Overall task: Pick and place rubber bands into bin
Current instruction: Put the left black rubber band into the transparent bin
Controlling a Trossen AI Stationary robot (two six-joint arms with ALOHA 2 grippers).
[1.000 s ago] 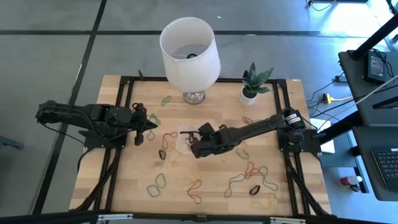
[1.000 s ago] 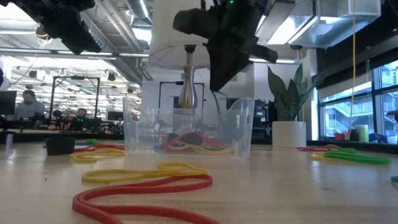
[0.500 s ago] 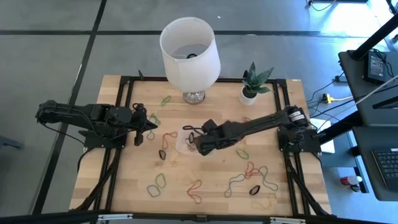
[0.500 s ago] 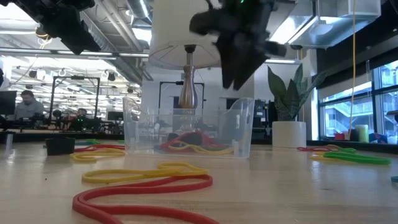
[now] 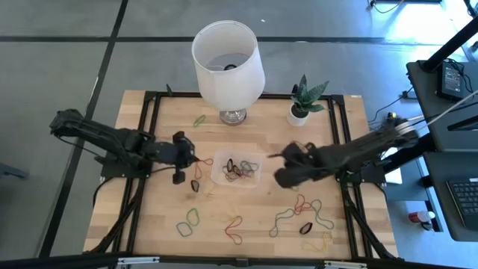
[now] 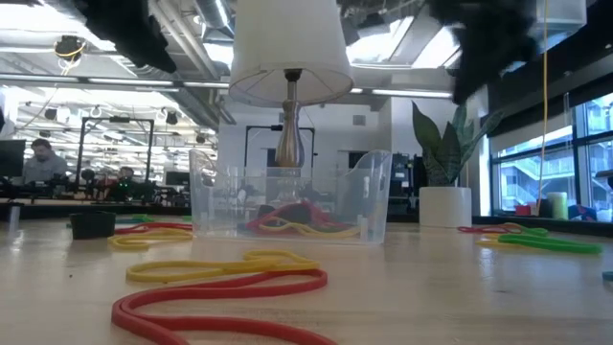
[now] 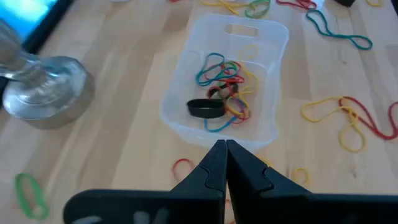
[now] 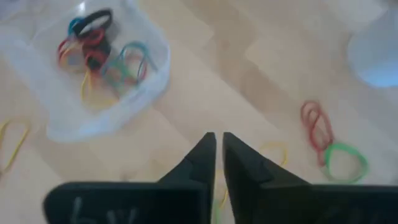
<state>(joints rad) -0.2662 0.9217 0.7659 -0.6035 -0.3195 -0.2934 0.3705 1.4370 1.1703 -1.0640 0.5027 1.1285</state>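
The bin (image 5: 237, 169), clear and shallow, stands at the table's middle with several coloured rubber bands (image 7: 221, 93) and two black bands lying in it. More rubber bands (image 5: 299, 203) lie loose on the wood around it. My left gripper (image 5: 196, 159) is shut and hovers just left of the bin; its wrist view shows the shut fingertips (image 7: 225, 149) before the bin's near wall. My right gripper (image 5: 272, 157) is shut and hangs just right of the bin (image 8: 106, 68), holding nothing that I can see. In the low view the bin (image 6: 287, 196) rests flat on the table.
A white lamp (image 5: 228, 60) on a metal foot stands at the far edge, with a potted plant (image 5: 305, 101) to its right. Loose bands crowd the near right part (image 5: 314, 224); a few lie near left (image 5: 187, 220) and by the lamp foot (image 5: 199, 119).
My right gripper has drawn away from above the bin toward the table's right and now hangs beside it, so the bin's contents show. My left gripper has moved right, toward the bin's left side.
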